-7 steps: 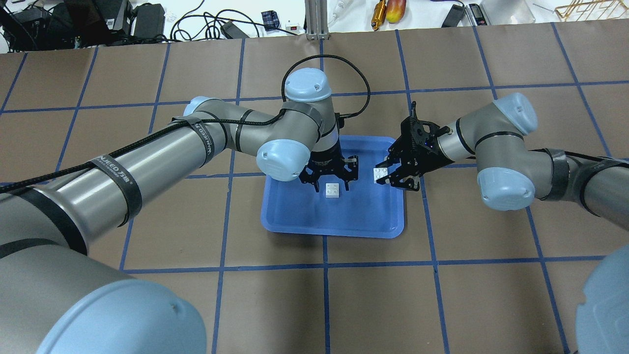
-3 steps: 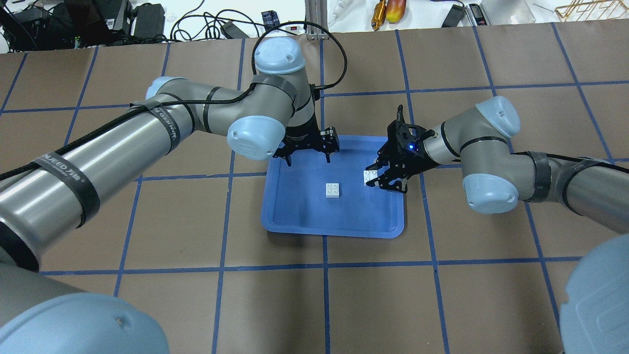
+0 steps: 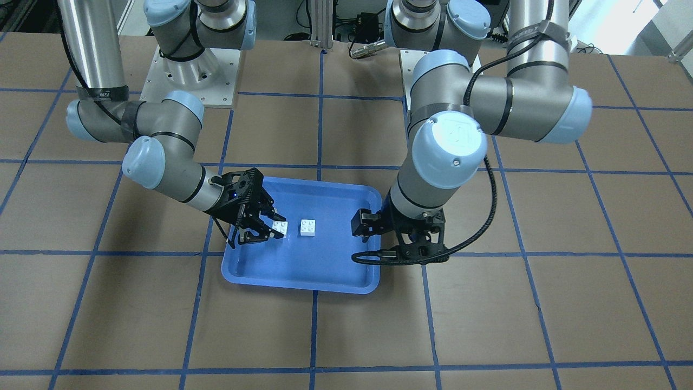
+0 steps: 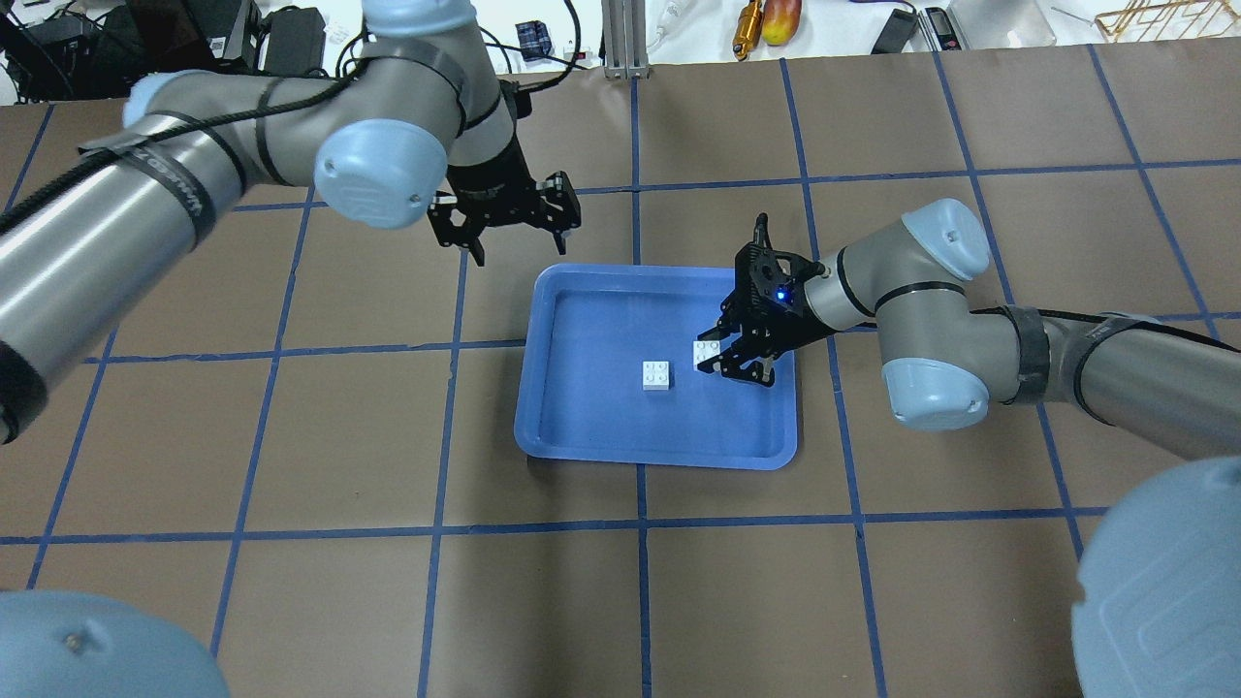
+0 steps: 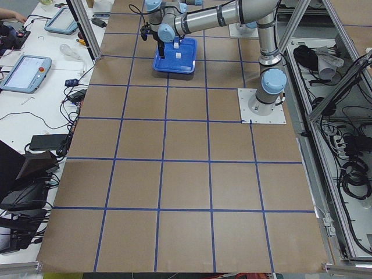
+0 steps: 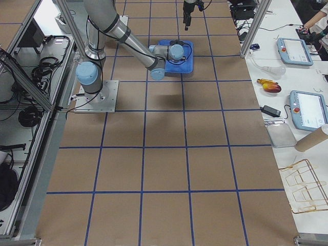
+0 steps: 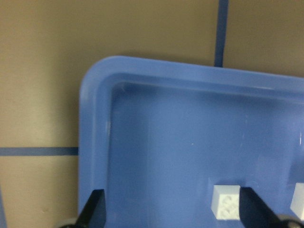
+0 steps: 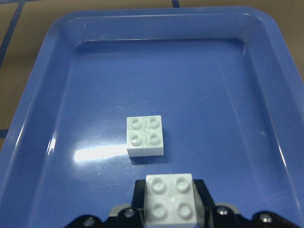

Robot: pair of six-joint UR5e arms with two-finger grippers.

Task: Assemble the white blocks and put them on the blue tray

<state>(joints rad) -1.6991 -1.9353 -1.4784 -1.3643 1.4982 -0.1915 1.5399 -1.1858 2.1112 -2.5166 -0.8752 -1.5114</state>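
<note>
The right gripper [image 4: 713, 355] clamps a small white studded plastic brick [image 8: 170, 198] by its sides (probably light, stiff, slippery); left gripper [image 4: 512, 225] stands apart, empty.

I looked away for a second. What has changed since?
The left gripper, open, rose from around the loose white block and withdrew past the far left corner of the blue tray. The right gripper carried its held white block nearer the loose one. Loose block and tray stayed put.
</note>
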